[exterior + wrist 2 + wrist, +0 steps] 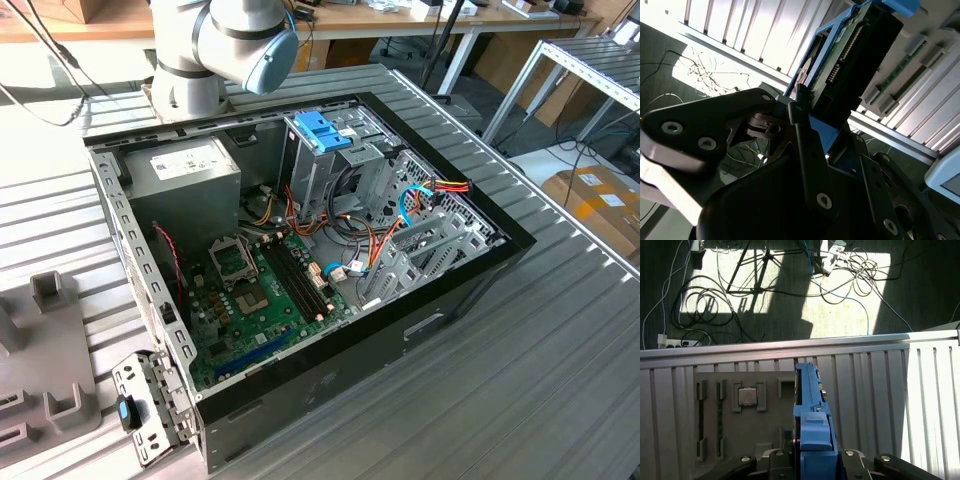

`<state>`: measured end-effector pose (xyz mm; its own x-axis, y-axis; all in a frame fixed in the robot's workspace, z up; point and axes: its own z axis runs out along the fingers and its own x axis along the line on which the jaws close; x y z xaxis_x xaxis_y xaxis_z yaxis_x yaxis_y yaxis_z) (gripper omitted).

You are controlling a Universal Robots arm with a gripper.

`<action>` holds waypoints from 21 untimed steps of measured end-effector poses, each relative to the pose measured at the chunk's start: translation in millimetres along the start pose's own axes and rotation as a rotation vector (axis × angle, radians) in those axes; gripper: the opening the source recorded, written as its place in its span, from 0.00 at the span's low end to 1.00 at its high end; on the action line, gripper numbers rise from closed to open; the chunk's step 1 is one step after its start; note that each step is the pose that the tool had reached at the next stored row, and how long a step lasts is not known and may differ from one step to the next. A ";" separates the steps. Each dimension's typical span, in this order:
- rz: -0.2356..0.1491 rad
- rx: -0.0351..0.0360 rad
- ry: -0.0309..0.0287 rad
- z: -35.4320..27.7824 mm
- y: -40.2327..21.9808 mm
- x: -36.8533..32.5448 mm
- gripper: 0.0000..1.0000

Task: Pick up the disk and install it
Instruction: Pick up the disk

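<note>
Second wrist view has my gripper (812, 117) with fingers (807, 150) clamped on the disk (850, 60) above the table (740, 30); I judge it stiff, fairly heavy and shock-sensitive, best gripped by its blue rails (825, 134).

One disk (809, 405), one computer case (420, 335)

Robotics laboratory or electronics workshop. Evidence: an industrial robot arm (225, 45) stands at a ribbed aluminium surface (560, 350), which carries an opened computer case (400, 345). Behind are wooden workbenches (400, 18), a metal rack (590, 60) and cardboard boxes (598, 205). Loose cables (705, 305) and a power strip (671, 342) lie on the dark floor (920, 290).
</note>
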<state>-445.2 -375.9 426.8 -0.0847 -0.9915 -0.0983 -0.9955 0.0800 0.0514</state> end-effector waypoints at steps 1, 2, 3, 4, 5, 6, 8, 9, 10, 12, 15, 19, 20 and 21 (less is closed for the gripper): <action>0.000 0.0000 -0.0003 -1.0 0.0 -0.1 0.37; 0.000 -0.0001 -0.0005 -1.9 0.1 -0.2 0.37; 0.000 -0.0001 -0.0007 -2.7 0.1 -0.3 0.37; 0.000 -0.0002 -0.0010 -4.0 0.2 -0.4 0.37; 0.000 -0.0002 -0.0012 -4.6 0.2 -0.5 0.37; 0.000 -0.0001 -0.0014 -5.4 0.3 -0.5 0.37; 0.000 -0.0002 -0.0017 -7.2 0.4 -0.7 0.37; 0.000 -0.0002 -0.0020 -8.5 0.4 -0.8 0.37; 0.000 -0.0002 -0.0022 -9.7 0.5 -0.9 0.37; 0.000 -0.0002 -0.0027 -12.6 0.6 -1.3 0.37; 0.000 -0.0003 -0.0029 -15.5 0.8 -1.6 0.37; 0.000 -0.0003 -0.0037 -19.9 1.0 -2.0 0.37; 0.000 -0.0004 -0.0039 -20.7 1.1 -2.1 0.37; 0.000 -0.0004 -0.0041 -21.4 1.1 -2.1 0.37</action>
<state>-445.2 -375.9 448.4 -0.0847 -0.9911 -0.1024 -0.9955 0.0798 0.0518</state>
